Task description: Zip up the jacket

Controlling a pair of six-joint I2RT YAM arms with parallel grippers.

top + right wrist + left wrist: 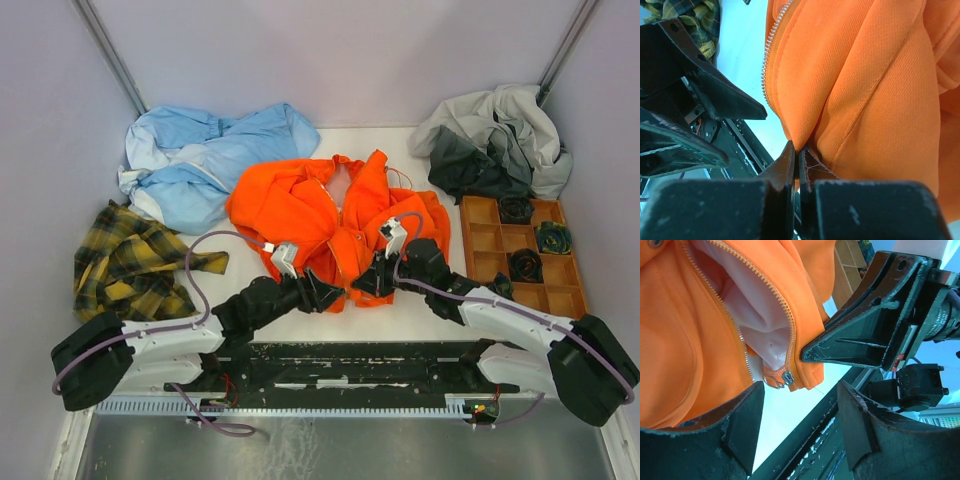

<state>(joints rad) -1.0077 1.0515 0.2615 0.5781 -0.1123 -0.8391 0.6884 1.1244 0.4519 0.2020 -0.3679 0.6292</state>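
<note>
Jacket (290,205): orange, lying crumpled at the middle of the surface (400,148). The front is open, so the pale pink lining shows. Its near hem reaches both end effectors.

Zipper (790,325): undone. In the left wrist view the two rows of light teeth run apart along the lining and stay apart even at the hem. The slider (787,376) sits there, at the bottom end of the track.

Right end effector (798,150): jaws pressed together on a fold of the jacket's hem. The right wrist view shows orange fabric pinched between them. In the left wrist view its tip sits at the hem just right of the slider.

Left end effector (800,390): jaws wide apart and nothing between them. The slider lies just beyond the gap, roughly midway between the two fingers. The left finger overlaps orange fabric in that view, but whether it touches cannot be told. In the top view the two end effectors face each other, close together, at the jacket's near edge.

Other items on the surface:
- A blue garment (205,165) lies bunched at far left, just beside the jacket.
- A plaid cloth (130,260) lies at left, nearer than the blue garment.
- A grey heap (495,140) lies at far right.
- A wooden tray (484,268) sits at right, near the grey heap, with dark rolled items in several compartments.
</note>
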